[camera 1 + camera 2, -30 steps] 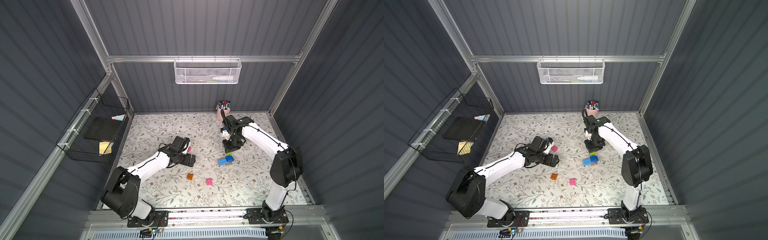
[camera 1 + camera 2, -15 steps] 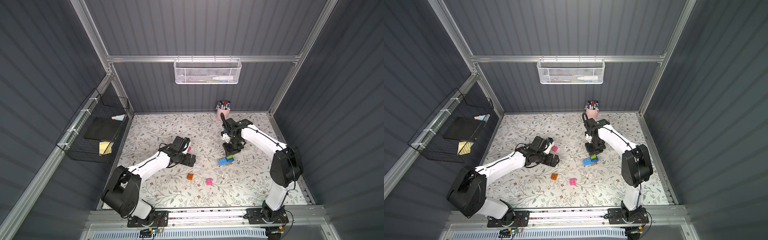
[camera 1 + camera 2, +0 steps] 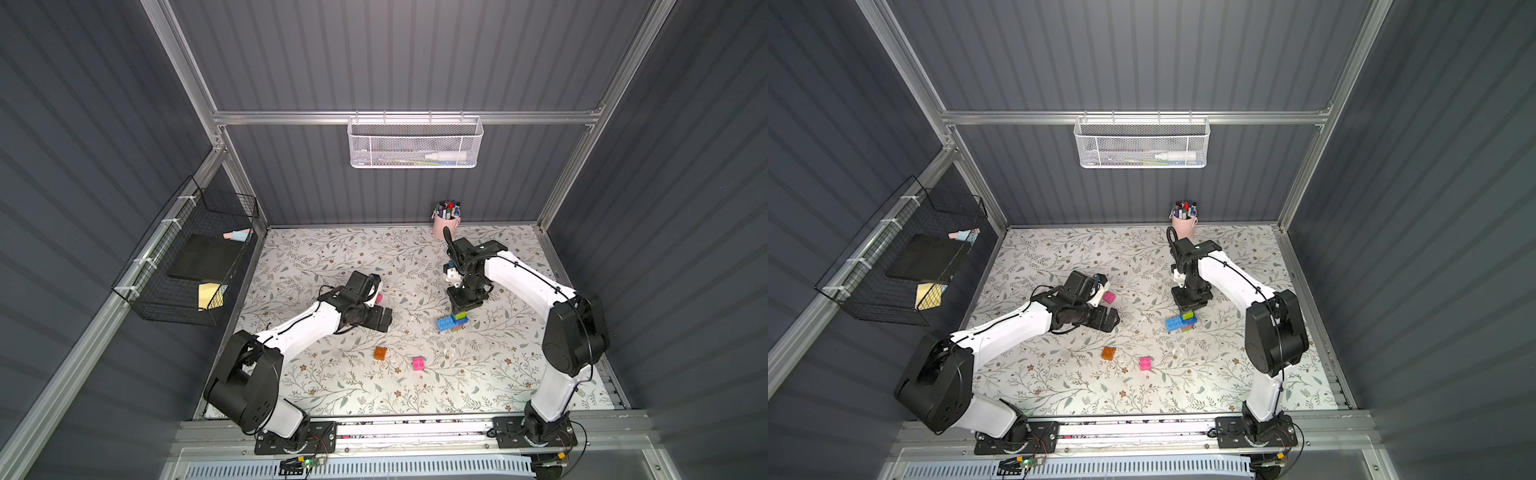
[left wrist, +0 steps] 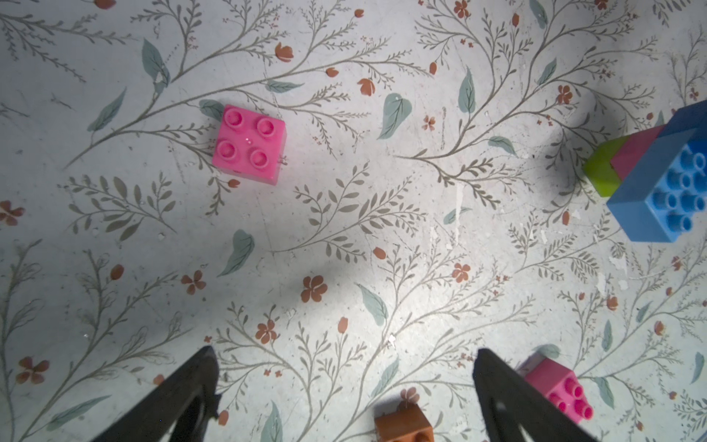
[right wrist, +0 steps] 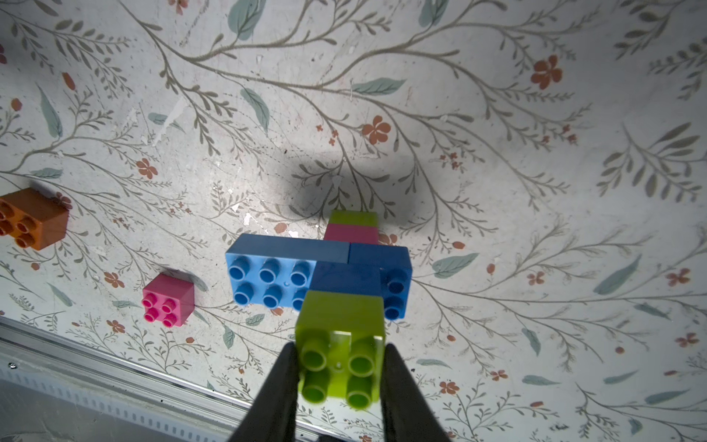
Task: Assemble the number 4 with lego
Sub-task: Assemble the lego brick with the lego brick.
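Observation:
The part-built number 4 (image 3: pixel 451 324) (image 3: pixel 1178 323) lies mid-table: a long blue lego brick (image 5: pixel 273 277) joined to another blue, a pink and a lime green one. My right gripper (image 5: pixel 340 367) (image 3: pixel 462 306) is shut on a lime green brick (image 5: pixel 340 336) that sits on top of the cluster's blue part. Whether it is pressed home I cannot tell. My left gripper (image 4: pixel 344 359) (image 3: pixel 384 321) stands open and empty over the mat. Loose on the mat are an orange brick (image 3: pixel 380 353) (image 4: pixel 403 423), a pink brick (image 3: pixel 418 363) (image 4: pixel 558 390) and another pink brick (image 4: pixel 248 143) (image 3: pixel 1108 296).
A pink pen cup (image 3: pixel 445 224) stands at the back edge behind my right arm. A black wire basket (image 3: pixel 187 257) hangs on the left wall and a white mesh basket (image 3: pixel 415 143) on the back wall. The front rail (image 5: pixel 114 382) runs well in front of the cluster.
My right gripper has come down a little toward the blue cluster with the lime green brick in it. The left arm and the loose bricks have not moved.

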`<state>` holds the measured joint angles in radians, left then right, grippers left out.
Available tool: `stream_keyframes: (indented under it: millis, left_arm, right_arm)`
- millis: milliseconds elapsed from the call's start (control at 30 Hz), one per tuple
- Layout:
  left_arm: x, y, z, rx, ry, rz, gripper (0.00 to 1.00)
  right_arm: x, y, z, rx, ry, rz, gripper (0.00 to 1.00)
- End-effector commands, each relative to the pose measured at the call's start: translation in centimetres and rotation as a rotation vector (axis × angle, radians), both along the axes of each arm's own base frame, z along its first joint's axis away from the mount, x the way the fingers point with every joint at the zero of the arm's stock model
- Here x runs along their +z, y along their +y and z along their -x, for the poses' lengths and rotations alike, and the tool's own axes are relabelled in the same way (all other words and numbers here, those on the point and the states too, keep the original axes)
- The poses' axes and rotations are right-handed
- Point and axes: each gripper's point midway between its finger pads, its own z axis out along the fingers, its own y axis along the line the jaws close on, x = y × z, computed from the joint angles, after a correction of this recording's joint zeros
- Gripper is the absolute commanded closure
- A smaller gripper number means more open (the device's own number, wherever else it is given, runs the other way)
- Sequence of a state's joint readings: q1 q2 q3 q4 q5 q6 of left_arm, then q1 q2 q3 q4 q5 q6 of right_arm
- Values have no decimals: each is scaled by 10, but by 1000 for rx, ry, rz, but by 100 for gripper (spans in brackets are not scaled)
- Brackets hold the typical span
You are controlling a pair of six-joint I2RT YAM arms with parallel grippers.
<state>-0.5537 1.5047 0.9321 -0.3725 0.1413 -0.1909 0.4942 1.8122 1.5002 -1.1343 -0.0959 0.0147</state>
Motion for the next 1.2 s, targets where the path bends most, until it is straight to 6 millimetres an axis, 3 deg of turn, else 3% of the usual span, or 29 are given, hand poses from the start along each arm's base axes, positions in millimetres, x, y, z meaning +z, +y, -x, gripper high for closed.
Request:
stream_keyframes:
  millis: [0,733,900,1167]
  left_arm:
    - [6,-3,-5,-20,-8,2,0]
    - [4,-4,-9,-23,-11,-3,0]
    - [3,-5,-9,-25,-9,-5,0]
    - [5,-4,-9,-22,-13,-4,0]
  right_arm:
    - [-3,-8,3,11,2,22,76]
    - [-32,-22,18,4,11,66,77]
    - [-46,-20,23,-1,68,70,77]
    - [-46,-15,21,-161,102,56,78]
